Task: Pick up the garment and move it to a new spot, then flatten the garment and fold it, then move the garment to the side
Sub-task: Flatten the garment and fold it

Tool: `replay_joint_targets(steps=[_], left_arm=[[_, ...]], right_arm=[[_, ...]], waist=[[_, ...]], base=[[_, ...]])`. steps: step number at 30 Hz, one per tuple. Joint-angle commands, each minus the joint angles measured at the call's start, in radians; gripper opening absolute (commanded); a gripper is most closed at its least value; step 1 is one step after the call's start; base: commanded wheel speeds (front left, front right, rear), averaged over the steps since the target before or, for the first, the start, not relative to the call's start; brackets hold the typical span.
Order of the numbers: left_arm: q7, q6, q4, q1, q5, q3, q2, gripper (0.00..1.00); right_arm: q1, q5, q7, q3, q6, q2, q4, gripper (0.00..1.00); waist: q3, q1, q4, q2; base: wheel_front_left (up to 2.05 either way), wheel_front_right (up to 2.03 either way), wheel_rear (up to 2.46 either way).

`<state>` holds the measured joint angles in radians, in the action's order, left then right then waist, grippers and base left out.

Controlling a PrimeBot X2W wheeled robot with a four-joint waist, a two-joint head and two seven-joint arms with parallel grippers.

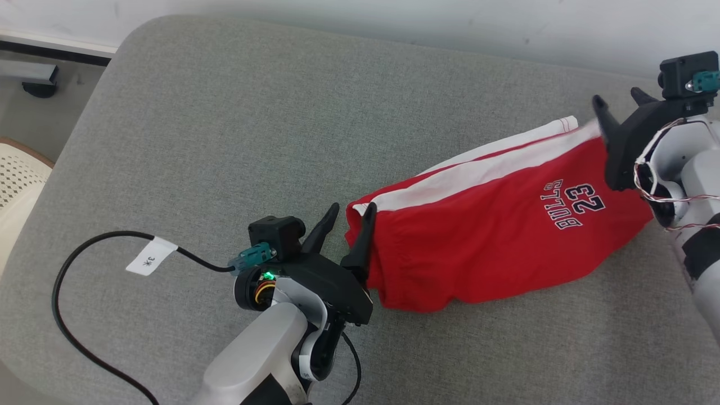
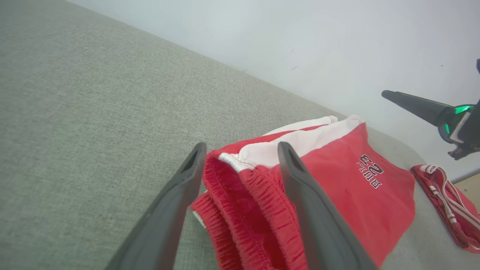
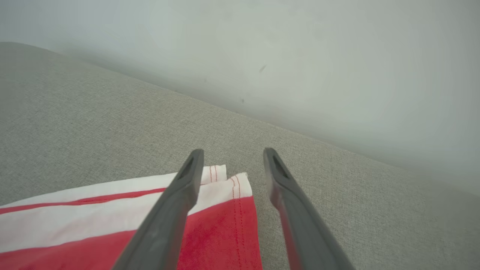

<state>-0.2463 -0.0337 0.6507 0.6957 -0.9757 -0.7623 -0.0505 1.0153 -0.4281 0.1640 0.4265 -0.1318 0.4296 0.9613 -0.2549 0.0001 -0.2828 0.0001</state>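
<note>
Most of the grey cushion [image 1: 225, 140] is bare in head view: wide room left and far of the garment [image 1: 495, 236], a narrower strip on the near side. The cushion's far edge meets a pale wall [image 1: 394, 22]. Its rounded far-left corner drops to floor, w/ a white perforated chair [image 1: 17, 185] past the left edge. A black cable [image 1: 67, 281] w/ white tag [image 1: 151, 256] loops over the near-left area.

The garment lies right of centre, running diag. from near-left to far-right. The left gripper [image 1: 353, 209] is at its waistband end, fingers apart, not pinching. The right gripper [image 1: 616, 97] is at the hem end, far right, fingers apart too.

Looks: red shorts, white side stripes, "BULLS 23" print upside down, folded flat-ish, elastic waistband gathered.

Left wrist view: fingers spread, one just beside the ribbed waistband, the other over the cloth. Waistband layers gape btwn them. Bare cushion lies left, wall beyond. A second red-and-white cloth [image 2: 446, 198] lies apart at right, by the cushion's edge.

Right wrist view: fingers open, white hem corners w/ red stitching btwn them. One finger is over cloth, the other over bare cushion. Open cushion runs ahead up to the wall.
</note>
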Motion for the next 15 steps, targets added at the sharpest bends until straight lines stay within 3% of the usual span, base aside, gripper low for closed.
replay_joint_targets(steps=[1,7,15], left_arm=[[-0.011,-0.01,0.009,0.01,-0.013,0.002,0.0,1.0],[-0.019,-0.032,0.029,0.008,0.015,0.055,-0.002,1.0],[-0.018,-0.081,-0.205,-0.163,0.294,0.202,-0.077,1.0]], right_arm=[[0.012,-0.015,-0.022,-0.004,0.002,-0.017,0.014,1.0],[-0.002,-0.061,-0.052,0.012,0.002,-0.048,0.054,1.0],[-0.057,-0.126,0.073,0.021,0.002,-0.028,0.156,1.0]], waist=[[0.002,-0.0001,0.0,-0.0001],[0.05,-0.0001,0.007,-0.0001],[0.142,-0.0001,-0.004,-0.0001]], base=[[0.0,0.0,0.0],[0.0,0.0,0.0],[0.0,0.0,0.0]])
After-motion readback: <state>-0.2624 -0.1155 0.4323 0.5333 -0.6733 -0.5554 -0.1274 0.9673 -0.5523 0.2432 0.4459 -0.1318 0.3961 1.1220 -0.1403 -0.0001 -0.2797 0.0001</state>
